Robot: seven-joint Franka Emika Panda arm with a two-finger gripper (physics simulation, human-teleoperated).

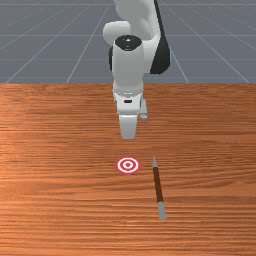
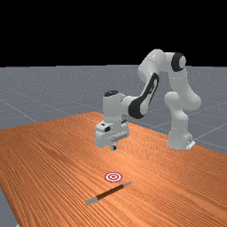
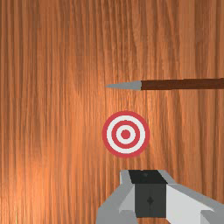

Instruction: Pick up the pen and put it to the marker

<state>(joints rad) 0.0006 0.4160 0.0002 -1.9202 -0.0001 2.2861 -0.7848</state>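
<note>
In the far view my gripper (image 2: pixel 114 147) hangs above the table, its fingers together with nothing between them. The front view has the gripper (image 1: pixel 128 131) behind the round marker (image 1: pixel 128 165), a red and white target flat on the wood. The brown pen (image 1: pixel 158 185), grey at both ends, lies to the marker's right there, apart from it, its pointed tip toward the arm. In the wrist view the shut gripper (image 3: pixel 149 177) stands beside the marker (image 3: pixel 126 134), and the pen (image 3: pixel 181 84) is on the marker's other side.
The orange-brown table (image 2: pixel 48 150) extends around the pen and marker. Its far edge crosses the front view behind the hand. The arm's base (image 2: pixel 179 139) stands at the far view's right.
</note>
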